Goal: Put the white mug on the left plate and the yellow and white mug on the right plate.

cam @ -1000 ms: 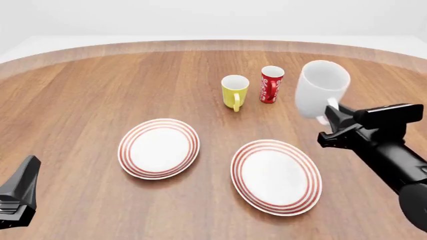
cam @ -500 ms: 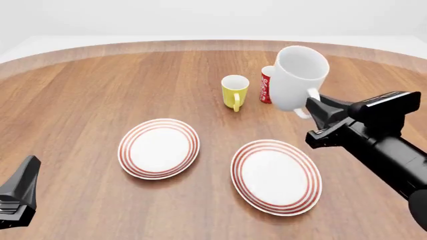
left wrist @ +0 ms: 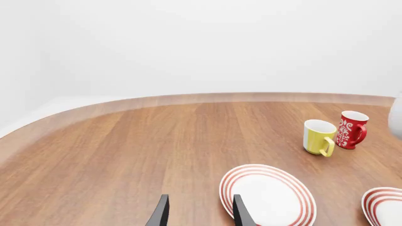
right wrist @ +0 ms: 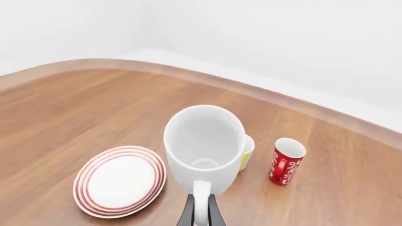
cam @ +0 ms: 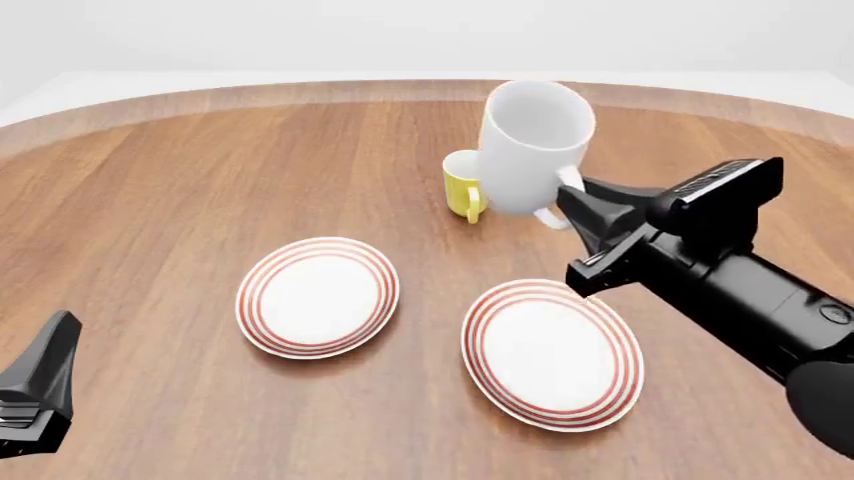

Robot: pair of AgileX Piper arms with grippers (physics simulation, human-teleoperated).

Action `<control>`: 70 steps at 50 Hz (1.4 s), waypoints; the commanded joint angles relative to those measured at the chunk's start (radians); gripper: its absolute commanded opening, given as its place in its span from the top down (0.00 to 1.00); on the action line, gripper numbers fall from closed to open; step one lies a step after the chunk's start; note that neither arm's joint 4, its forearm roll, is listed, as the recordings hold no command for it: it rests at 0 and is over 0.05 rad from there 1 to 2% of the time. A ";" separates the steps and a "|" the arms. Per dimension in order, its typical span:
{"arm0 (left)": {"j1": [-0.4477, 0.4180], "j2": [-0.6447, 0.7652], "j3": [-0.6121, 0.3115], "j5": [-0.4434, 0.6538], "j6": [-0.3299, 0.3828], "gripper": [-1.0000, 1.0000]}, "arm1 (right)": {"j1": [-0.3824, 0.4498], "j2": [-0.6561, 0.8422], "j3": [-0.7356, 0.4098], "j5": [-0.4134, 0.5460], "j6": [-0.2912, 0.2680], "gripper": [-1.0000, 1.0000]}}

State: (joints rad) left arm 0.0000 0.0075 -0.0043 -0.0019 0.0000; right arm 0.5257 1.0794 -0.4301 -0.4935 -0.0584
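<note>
Leftward since a second ago, the right pincer (cam: 577,196) carries the white mug (cam: 531,140), clamped on its handle, high above the worktop (cam: 160,180) and masking the red mug. Transport step: next, I judge, continue left and lower onto the left plate (cam: 318,296). The left pincer (left wrist: 198,214) idles, parted and empty.

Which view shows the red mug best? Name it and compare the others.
The left wrist view: the red mug stands fully visible, handle and white pattern clear, beside the yellow and white mug. The right wrist view shows it somewhat larger. In the front view the white mug hides it entirely.
</note>
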 commanded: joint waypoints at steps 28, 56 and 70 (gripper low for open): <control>0.000 0.000 0.000 0.000 0.000 0.00 | 0.196 0.324 -0.178 -0.142 -0.018 1.00; 0.000 0.000 0.000 0.000 0.000 0.00 | 0.286 0.512 -0.252 -0.190 0.009 1.00; 0.000 0.000 0.000 0.000 0.000 0.00 | 0.322 0.576 -0.272 -0.201 0.022 1.00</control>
State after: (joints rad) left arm 0.0000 0.0075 -0.0043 -0.0019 0.0000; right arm 0.8215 1.6130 -0.6840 -0.6845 -0.0528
